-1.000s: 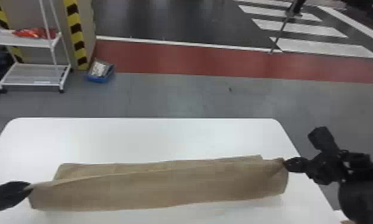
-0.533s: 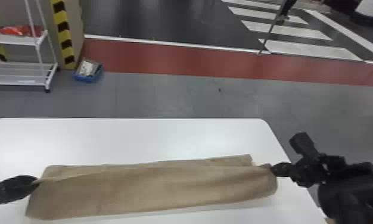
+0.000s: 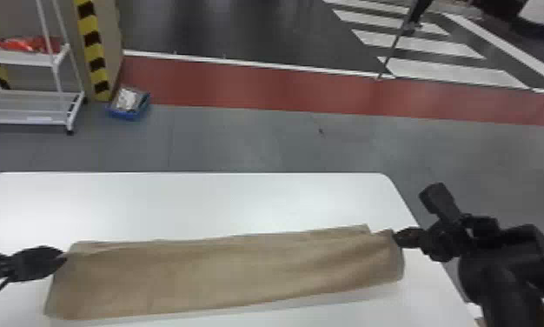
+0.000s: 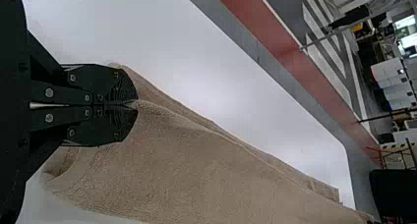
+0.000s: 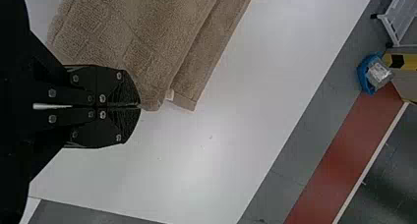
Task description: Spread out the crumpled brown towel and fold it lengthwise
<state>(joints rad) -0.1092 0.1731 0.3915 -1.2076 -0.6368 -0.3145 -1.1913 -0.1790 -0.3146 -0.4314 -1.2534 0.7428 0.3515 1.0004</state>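
Observation:
In the head view the brown towel lies as a long double-layered strip across the white table, its far layer peeking out behind the upper one. My left gripper is at the strip's left end and my right gripper at its right end, both at far corners of the upper layer. The left wrist view has my left gripper shut on the edge of the towel. In the right wrist view my right gripper is shut on a corner of the towel, beside a small white tag.
Beyond the table, a white wheeled rack and a blue bin stand on the floor at the far left. A striped post rises beside the rack. Bare tabletop stretches behind the towel.
The head view has shifted, with table and background sliding left early on. Both grippers hold their towel corners, and the strip's near left end has spread lower toward the front.

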